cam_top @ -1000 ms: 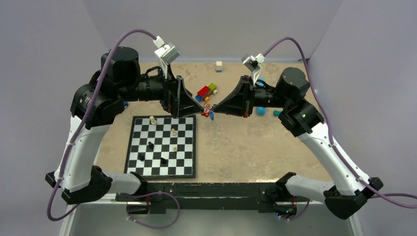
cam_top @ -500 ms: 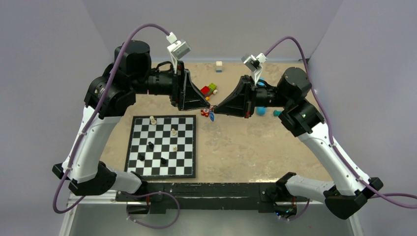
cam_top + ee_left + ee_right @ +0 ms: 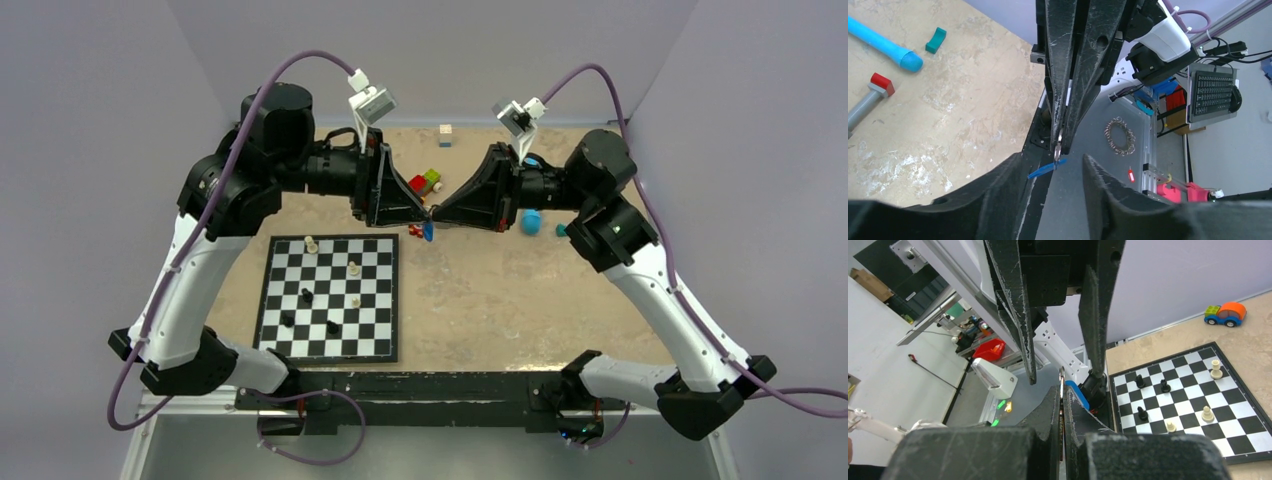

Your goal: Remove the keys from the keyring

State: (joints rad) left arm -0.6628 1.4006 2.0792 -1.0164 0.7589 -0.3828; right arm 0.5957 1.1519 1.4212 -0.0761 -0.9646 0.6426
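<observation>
My right gripper is clamped on the keyring; my left gripper, jaws apart, straddles it tip-to-tip

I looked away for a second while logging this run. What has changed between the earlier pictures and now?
The left gripper swung right to meet the right gripper, its jaws narrowing around the keyring but still apart. The right gripper rose slightly. Unchanged: the right gripper stays shut on the keyring; chessboard and toys lie as before.
</observation>
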